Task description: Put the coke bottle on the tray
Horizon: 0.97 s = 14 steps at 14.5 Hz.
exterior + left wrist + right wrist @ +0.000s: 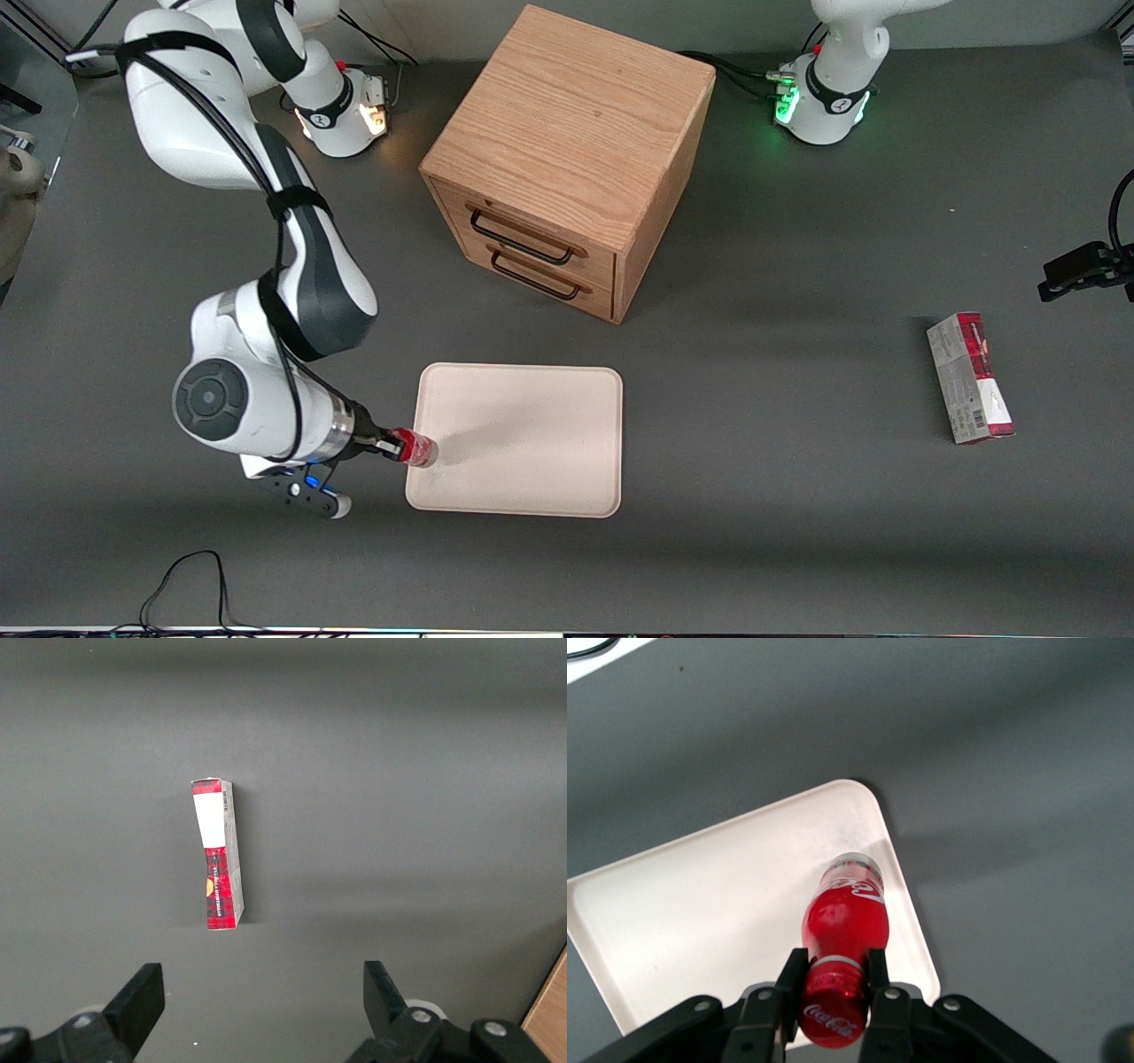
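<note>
Your coke bottle [843, 923] is in the grip of the claw [833, 979], held by its neck just under the red cap, with the cap toward the wrist and the clear base pointing away. The two black fingers [792, 973] are closed against either side of the neck, so the claw is nearly shut, with only the bottle's neck between them. In the front view the coke bottle [416, 447] sits at the edge of the tray [532, 416] that faces the working arm, about midway along that edge, and the claw [390, 443] reaches in from the working arm's end of the worktop. From the wrist camera the bottle's base is over the cream surface just inside the tray [700, 904] rim; you cannot tell from these views whether the base is touching the tray or held just above it.

The tray lies flat on the dark grey worktop [780, 496], with nothing else on it but a soft shadow. A wooden drawer cabinet [571, 159] stands farther from the front camera than the tray, turned at an angle, both drawers shut and their dark handles showing. Well off toward the parked arm's end of the worktop lies a red-and-grey carton [970, 377], lying flat; the left wrist camera shows the same carton [218, 855] alone on the grey surface. A loose black cable [190, 576] curls at the worktop's edge nearest the front camera, near the working arm's end.
</note>
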Motion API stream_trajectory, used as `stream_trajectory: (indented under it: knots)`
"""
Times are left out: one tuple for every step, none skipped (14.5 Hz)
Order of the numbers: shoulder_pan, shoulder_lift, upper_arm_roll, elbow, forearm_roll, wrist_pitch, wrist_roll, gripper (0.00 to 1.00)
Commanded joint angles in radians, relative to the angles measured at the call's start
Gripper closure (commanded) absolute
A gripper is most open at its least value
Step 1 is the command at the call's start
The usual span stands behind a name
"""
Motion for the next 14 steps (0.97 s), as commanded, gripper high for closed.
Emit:
stream_trajectory:
  knots:
    - [0.014,0.044,-0.009,0.059,-0.014,0.031,0.042,1.0]
    - [0.014,0.053,-0.007,0.059,-0.023,0.039,0.04,1.0]
    - [0.014,0.061,-0.007,0.059,-0.028,0.045,0.042,1.0]
    - [0.014,0.067,-0.007,0.056,-0.028,0.062,0.042,1.0]
    - [0.014,0.07,-0.007,0.054,-0.028,0.065,0.042,1.0]
    - [0.014,0.073,-0.007,0.053,-0.03,0.065,0.042,1.0]
    - [0.014,0.075,-0.007,0.053,-0.03,0.067,0.042,1.0]
    - [0.014,0.077,-0.007,0.053,-0.03,0.067,0.043,1.0]
    - [0.014,0.077,-0.006,0.053,-0.028,0.067,0.043,0.9]
    - [0.012,0.078,-0.006,0.051,-0.028,0.068,0.043,0.55]
    - [0.014,0.078,-0.007,0.05,-0.03,0.07,0.04,0.07]
    - [0.014,0.078,-0.007,0.05,-0.03,0.07,0.04,0.0]
    - [0.012,0.078,-0.007,0.05,-0.03,0.071,0.042,0.0]
    - [0.014,0.077,-0.007,0.05,-0.03,0.071,0.042,0.0]
